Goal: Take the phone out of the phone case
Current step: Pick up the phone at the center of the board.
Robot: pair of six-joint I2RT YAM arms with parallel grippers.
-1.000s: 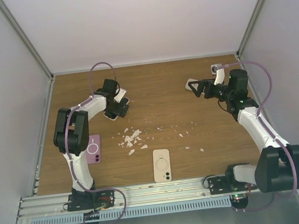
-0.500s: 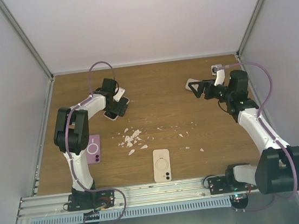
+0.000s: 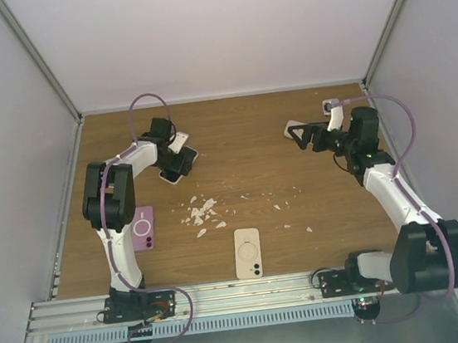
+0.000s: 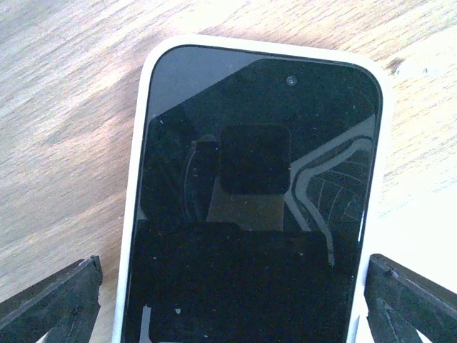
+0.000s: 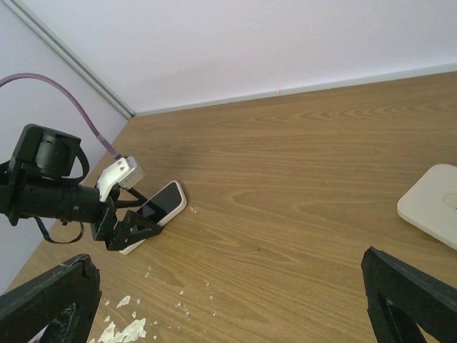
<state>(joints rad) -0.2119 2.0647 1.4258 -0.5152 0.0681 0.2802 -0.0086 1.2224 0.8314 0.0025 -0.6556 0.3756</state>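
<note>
Both claws stand open. Between the spread fingers of the left gripper [image 4: 232, 286] lies the phone [image 4: 257, 179], screen up in its white phone case [image 4: 145, 93]; finger contact seems unlikely. The right gripper [image 5: 227, 271] hovers well apart.

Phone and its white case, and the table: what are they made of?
The phone has a front like glossy glass: it mirrors shapes above it. The case looks like smooth matt white plastic or rubber, with no shine; which, I cannot tell. The table shows brown wood grain, real wood or a printed surface.
</note>
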